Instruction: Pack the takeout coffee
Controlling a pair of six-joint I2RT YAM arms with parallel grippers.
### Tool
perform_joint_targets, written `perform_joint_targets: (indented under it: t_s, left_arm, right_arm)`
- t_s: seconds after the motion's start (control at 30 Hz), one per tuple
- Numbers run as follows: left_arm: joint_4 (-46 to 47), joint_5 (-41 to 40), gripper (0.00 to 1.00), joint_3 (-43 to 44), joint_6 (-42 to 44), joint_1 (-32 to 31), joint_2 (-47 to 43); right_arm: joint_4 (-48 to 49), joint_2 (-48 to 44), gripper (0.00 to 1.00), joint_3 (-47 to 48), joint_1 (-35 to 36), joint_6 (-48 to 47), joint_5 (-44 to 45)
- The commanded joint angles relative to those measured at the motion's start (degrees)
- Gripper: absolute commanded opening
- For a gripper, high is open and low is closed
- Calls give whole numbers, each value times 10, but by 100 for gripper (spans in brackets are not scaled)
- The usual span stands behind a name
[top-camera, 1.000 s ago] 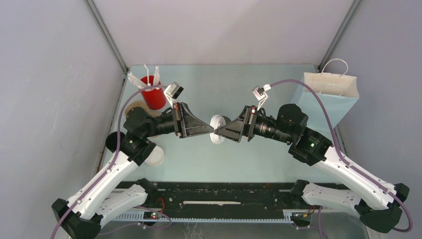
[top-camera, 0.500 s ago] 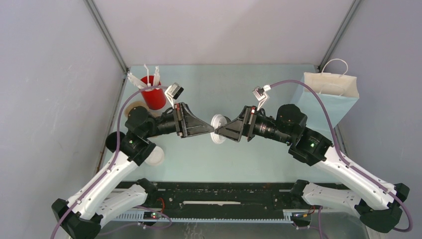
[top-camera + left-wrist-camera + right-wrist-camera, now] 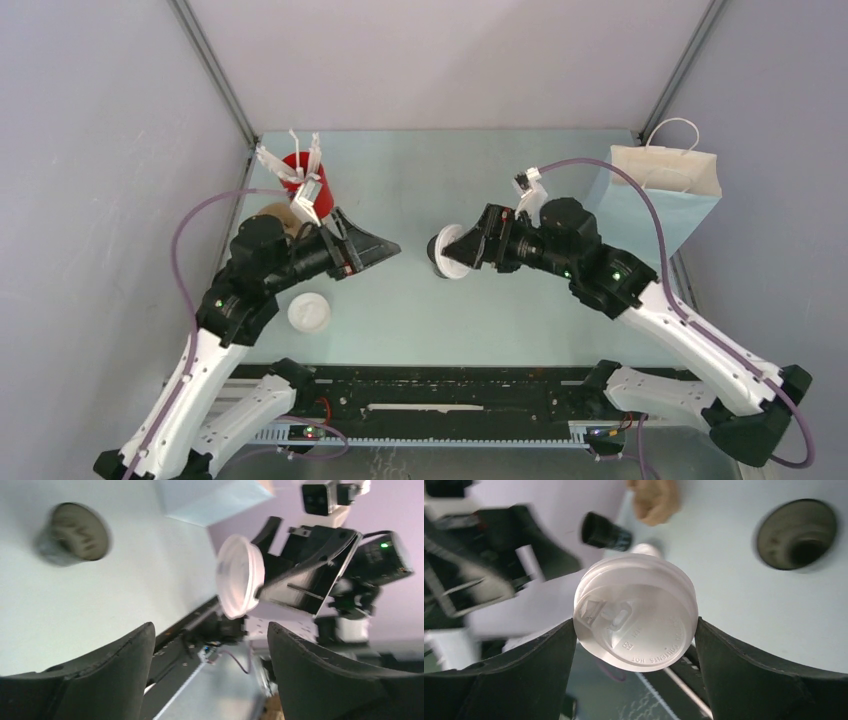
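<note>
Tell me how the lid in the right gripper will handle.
The lid looks thin moulded plastic, so probably light and apt to flex if squeezed. Held by its rim in the right gripper, it may slip out.

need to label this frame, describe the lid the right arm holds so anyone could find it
Look at the middle of the pale green table, between the two arms. The right gripper clamps a round white lid tilted on edge there. The other white disc lies flat near the left arm.
</note>
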Motion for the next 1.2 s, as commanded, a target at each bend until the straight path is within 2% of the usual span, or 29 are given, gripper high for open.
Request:
perform_joint_targets:
  t_s: [0.0,0.23,0.43,0.53,0.8,1.17]
  left_arm:
    - [-235,-116,91,50,125,14,10]
    - [-209,-147,94,17,117,14,29]
    - [-150,-159,94,2,93,15,90]
    - [-125,-146,90,3,94,19,126]
    - [-60,-56,90,-27,94,70,179]
    - [-97,-30,88,-15,145,104,196]
  right_arm:
    - [-95,69,92,47,-54,-78,43]
    - [-232,255,92,205,-63,-225,98]
    - [-287,368,92,294,-58,-292,104]
    - [-305,407,92,321,-53,-303,98]
    - [-312,475,93,355,-38,-301,92]
    - [-366,566,94,464,-44,-304,104]
